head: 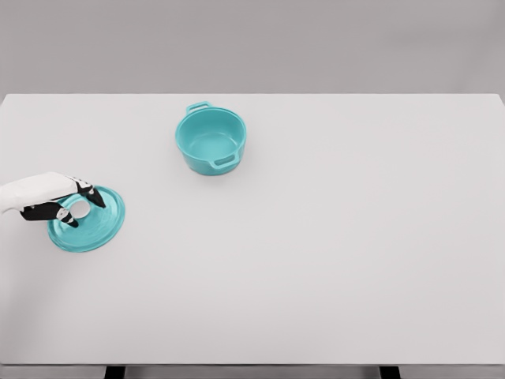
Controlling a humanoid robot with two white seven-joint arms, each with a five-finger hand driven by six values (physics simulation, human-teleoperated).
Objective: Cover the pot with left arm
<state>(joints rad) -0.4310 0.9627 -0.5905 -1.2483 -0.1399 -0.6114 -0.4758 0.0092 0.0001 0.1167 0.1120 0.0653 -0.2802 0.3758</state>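
My left robot hand [72,207] comes in from the left edge of the head view, its white forearm low over the desk [331,260], and its dark-tipped fingers [93,197] are pinched around the pale round knob [80,209] in the middle of the teal lid [99,225]. The lid sits at the left side of the desk, close to that edge, and looks slightly tipped, though I cannot tell whether its rim still touches the surface. The teal pot [211,140] stands upright and uncovered well apart from the lid, farther back and toward the middle, with one loop handle [197,106] pointing to the rear and the other handle [226,160] toward me; its inside shows as bare teal.

The desk is a broad, plain white slab filling most of the view, smooth and matte, with soft faint shadows beside the pot and under the lid. Two dark legs [115,372] peek out below its near edge. Behind the far edge the room is a flat, featureless grey wall [252,43]
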